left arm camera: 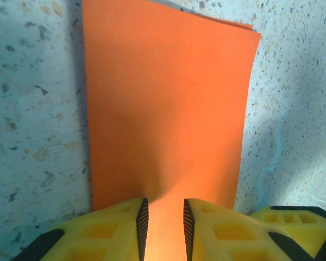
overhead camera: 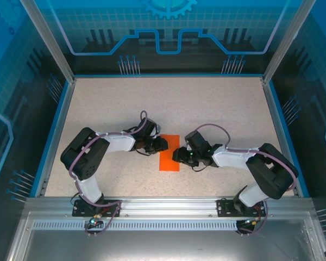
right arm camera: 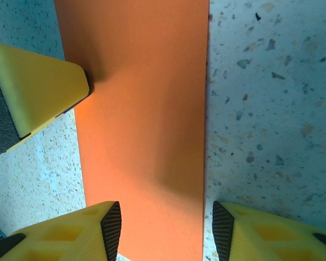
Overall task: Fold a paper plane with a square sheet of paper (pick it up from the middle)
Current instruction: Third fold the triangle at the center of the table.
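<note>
Speckled table — the square sheet of paper lies flat at its middle, folded to a strip.
Thin, limp, slippery: best pinched gently mid-strip. Left gripper barely parted over it, right gripper spread wide astride it — neither holding.

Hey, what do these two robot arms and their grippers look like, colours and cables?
The left arm and right arm have white links between bulky black joints, each with a looping purplish cable. The left gripper and right gripper have yellow plastic fingers with recessed pockets and black ribbed pads.
</note>
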Available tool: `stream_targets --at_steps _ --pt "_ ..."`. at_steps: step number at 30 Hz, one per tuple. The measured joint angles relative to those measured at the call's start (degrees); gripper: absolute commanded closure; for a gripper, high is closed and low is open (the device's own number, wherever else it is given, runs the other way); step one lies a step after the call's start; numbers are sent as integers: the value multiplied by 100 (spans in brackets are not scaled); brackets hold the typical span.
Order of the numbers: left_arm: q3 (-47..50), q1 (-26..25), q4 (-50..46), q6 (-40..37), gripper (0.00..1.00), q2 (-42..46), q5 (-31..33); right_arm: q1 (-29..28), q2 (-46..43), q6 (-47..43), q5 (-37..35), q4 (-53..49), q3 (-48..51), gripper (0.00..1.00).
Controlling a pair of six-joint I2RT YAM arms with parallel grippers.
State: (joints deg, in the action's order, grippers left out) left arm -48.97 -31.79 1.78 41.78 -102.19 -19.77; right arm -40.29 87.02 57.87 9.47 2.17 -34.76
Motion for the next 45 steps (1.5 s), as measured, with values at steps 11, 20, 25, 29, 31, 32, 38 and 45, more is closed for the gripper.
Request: stream_targets --at_steps 11,20,25,29,31,32,38,45 --pt "0 0 -4 0 73 0 0 -26 -33 87 -59 155 22 50" --pt "0 0 -4 0 73 0 0 -26 90 199 -66 273 22 49" --pt "0 0 -4 0 73 0 0 -26 103 234 -105 278 20 49" --pt "0 0 -4 0 73 0 0 -42 83 236 -131 258 20 49" --pt "0 0 -4 0 73 0 0 -79 42 229 -197 212 13 47" --pt "0 0 -4 0 74 0 0 -92 11 223 -254 142 9 47" --pt "0 0 -2 0 73 0 0 -96 35 188 -417 -11 -50 49" --pt "2 0 -4 0 74 0 0 -94 140 168 -363 -48 -122 54"
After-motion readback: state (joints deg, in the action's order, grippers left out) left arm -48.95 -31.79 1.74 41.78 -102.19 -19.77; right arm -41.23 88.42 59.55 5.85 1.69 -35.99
